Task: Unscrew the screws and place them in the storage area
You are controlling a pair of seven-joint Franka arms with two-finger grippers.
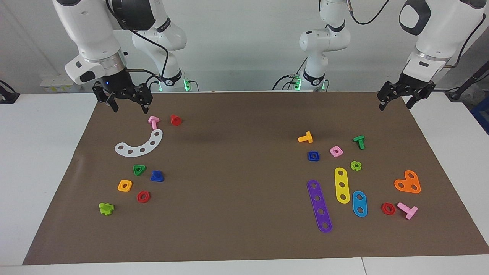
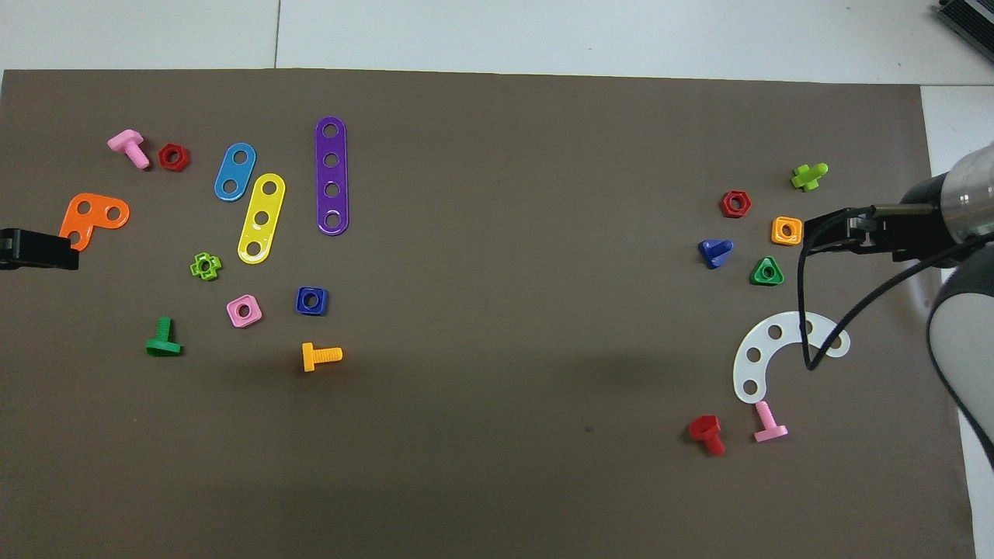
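Observation:
The dark-blue screw point(image 1: 157, 176) point(image 2: 714, 252) lies free on the brown mat point(image 1: 237, 214). It rests in the storage area, beside the green triangular nut point(image 1: 139, 169). The orange square nut point(image 1: 125, 185) and the red hexagonal nut point(image 1: 143, 196) lie close by. My right gripper point(image 1: 130, 107) point(image 2: 815, 234) hangs open and empty, high over the mat's right-arm end. My left gripper point(image 1: 395, 103) point(image 2: 39, 248) waits open and empty in the air over the middle of the mat's left-arm end.
A white curved strip point(image 1: 139, 147), a pink bolt point(image 1: 153, 122), a red bolt point(image 1: 175, 120) and a lime bolt point(image 1: 106, 208) lie around the storage area. Toward the left arm's end lie the purple strip point(image 1: 319, 206), other strips, nuts and bolts.

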